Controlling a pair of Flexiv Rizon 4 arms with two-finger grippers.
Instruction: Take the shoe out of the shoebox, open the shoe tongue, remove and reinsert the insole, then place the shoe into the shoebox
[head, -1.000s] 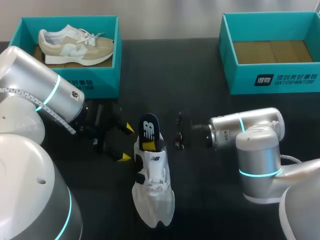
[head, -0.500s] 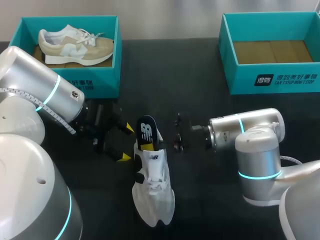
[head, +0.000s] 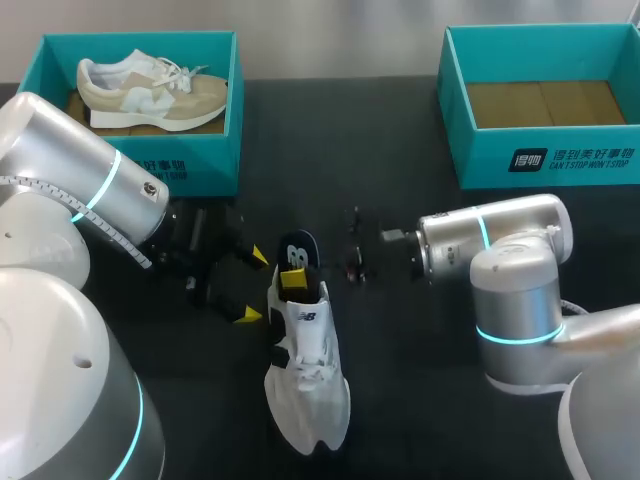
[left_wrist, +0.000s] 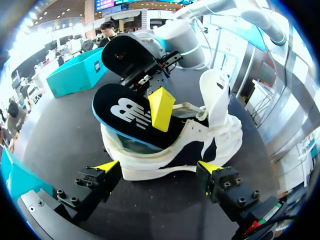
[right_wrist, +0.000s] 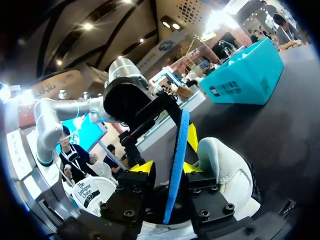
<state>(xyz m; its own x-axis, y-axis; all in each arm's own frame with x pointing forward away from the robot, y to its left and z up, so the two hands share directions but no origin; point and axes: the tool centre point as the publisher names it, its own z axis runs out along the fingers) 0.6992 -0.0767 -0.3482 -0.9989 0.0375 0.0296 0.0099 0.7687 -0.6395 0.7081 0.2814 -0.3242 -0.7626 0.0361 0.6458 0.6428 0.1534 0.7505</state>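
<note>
White sneaker (head: 308, 385): out of the box and lying on the matte black table (head: 420, 400) between the two arms, toe towards the robot. The upper looks like soft mesh over a thick, rounded sole.
Tongue (left_wrist: 216, 97): padded and pale. It stands pulled up and forward, so the mouth of the shoe is wide open.
Insole (head: 297, 250): thin and flat, with a dark top and a blue foam edge. Its front part is down inside the sneaker and its rounded heel end rises out of the collar.
Right gripper (right_wrist: 167, 167): fingers clamped on the insole, one yellow tip against each face.
Left gripper (head: 250, 287): fingers spread wide, holding nothing, just beside the sneaker's heel. I cannot tell whether it touches the shoe.
Left shoebox (head: 200, 165): teal card, holding a beige sneaker (head: 150, 90) upright on its sole.
Right shoebox (head: 560, 160): teal card with a brown card floor, well apart from the white sneaker.
Done, as I judge it: the shoe is out of a box and the tongue is open.
In hand: the insole step. This moment alone does not show whether the insole is coming out or going in.
Left to do: seat the insole flat, then put the sneaker in a shoebox.
</note>
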